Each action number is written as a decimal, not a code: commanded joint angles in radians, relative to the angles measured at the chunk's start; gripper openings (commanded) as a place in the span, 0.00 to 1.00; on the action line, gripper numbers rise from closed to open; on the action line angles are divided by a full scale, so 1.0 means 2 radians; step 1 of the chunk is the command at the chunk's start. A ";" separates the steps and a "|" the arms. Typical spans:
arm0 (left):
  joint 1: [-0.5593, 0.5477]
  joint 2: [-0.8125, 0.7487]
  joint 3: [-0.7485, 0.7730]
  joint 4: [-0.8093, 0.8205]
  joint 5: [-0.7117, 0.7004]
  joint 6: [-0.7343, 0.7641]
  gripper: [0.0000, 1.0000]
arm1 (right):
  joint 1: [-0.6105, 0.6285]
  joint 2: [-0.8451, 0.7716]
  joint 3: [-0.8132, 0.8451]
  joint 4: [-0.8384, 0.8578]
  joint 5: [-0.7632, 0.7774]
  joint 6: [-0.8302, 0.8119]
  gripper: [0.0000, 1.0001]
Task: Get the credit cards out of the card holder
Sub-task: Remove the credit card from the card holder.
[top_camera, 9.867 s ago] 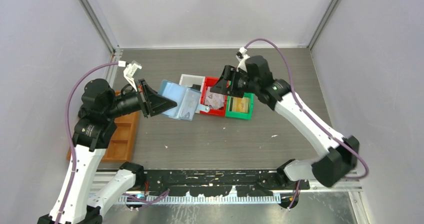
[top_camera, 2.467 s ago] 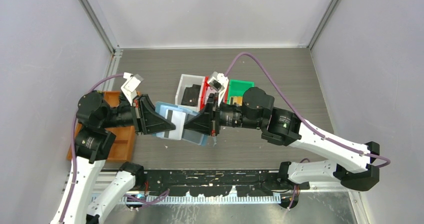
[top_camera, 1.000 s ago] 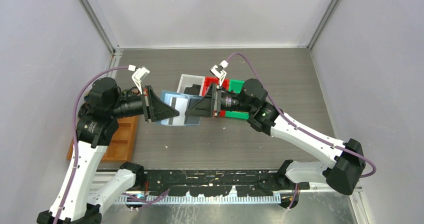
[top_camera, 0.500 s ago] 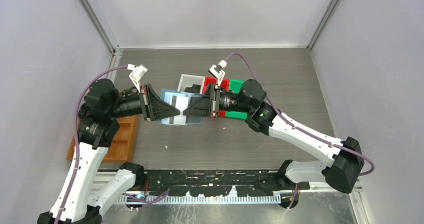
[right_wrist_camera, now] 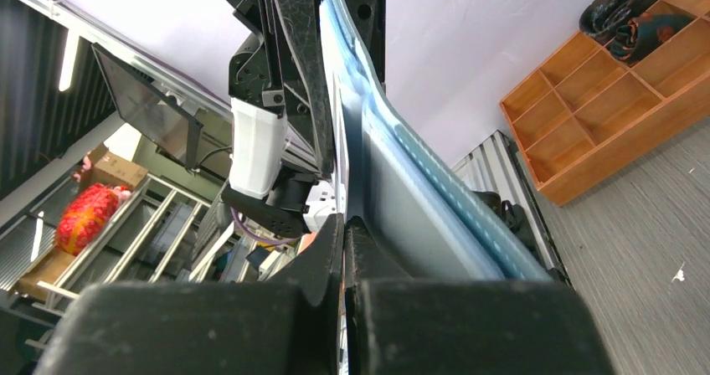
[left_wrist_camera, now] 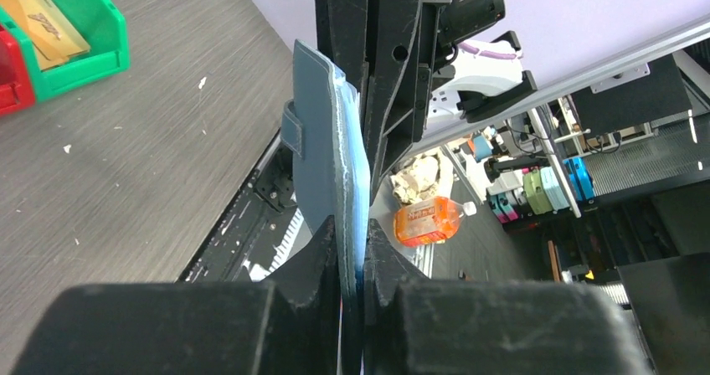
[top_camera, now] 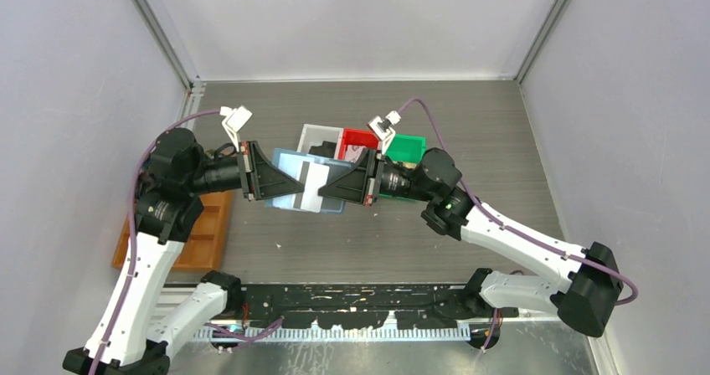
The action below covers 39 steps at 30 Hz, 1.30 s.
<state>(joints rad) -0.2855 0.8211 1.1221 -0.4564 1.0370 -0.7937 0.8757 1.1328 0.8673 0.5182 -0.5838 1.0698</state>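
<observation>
Right claw [right_wrist_camera: 343, 234] has closed, pinching silver-grey striped card [top_camera: 312, 182]; left claw [left_wrist_camera: 355, 258] clamps open pale-blue card holder [top_camera: 285, 158]

Card holder [top_camera: 293, 161] in left hand [top_camera: 295, 192], credit card [top_camera: 314, 182] in right hand [top_camera: 324, 194], bins [top_camera: 408, 147] behind, tray [top_camera: 209, 224] far left

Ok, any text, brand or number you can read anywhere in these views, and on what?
None legible.
Gold card in the green bin: dark script mark, too blurred to read.
Orange bottle in the background: label too small to read.
</observation>
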 commanded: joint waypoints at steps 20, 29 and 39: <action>0.002 -0.010 0.020 0.017 0.003 0.021 0.00 | -0.001 0.038 0.013 0.193 -0.005 0.080 0.18; 0.002 -0.004 0.027 0.008 0.003 0.037 0.00 | -0.043 -0.082 0.018 -0.098 -0.008 -0.065 0.01; 0.002 -0.004 0.047 0.009 0.016 0.052 0.00 | -0.135 -0.109 0.101 -0.329 -0.020 -0.155 0.01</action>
<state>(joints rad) -0.2813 0.8268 1.1584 -0.4706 1.0367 -0.7181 0.6880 0.8867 0.9779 0.0669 -0.5995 0.8459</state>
